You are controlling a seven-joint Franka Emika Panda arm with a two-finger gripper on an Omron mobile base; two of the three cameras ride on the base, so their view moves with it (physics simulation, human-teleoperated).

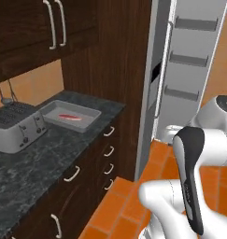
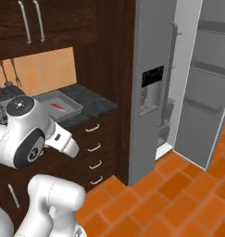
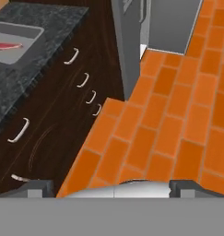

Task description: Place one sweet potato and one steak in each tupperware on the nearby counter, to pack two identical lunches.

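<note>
Tupperware (image 1: 89,113) sits on the dark speckled counter (image 1: 35,163) just beside the toaster (image 1: 17,126), near the counter's end by the tall dark wood panel; it is a shallow pale grey tray with a raised rim. Steak (image 1: 67,116) lies flat inside this tray, a thin bright-red piece resting on the tray floor, roughly central. In the right base view the same tupperware (image 2: 73,107) appears beyond my white upper arm, with the steak (image 2: 57,107) showing as a red streak within it. In the hand view the tupperware (image 3: 32,44) occupies the upper left corner, partly cut by the frame edge, and the steak (image 3: 8,46) lies at its left side. My gripper (image 3: 112,186) hangs over the orange tiled floor (image 3: 178,115), well apart from the counter and from the tray — its two dark fingertips (image 3: 39,186) stand at the far left and far right of the bottom of the hand view, spread fully apart, with nothing between them. Below the counter runs a column of dark wood drawers (image 3: 62,92) with curved pale handles. To the right of the cabinetry stands the grey refrigerator (image 2: 151,92), its door (image 1: 192,65) swung open — the inner door shelves face outward in the left base view. Upper cabinets (image 1: 45,32) with long pale handles hang above the counter
</note>
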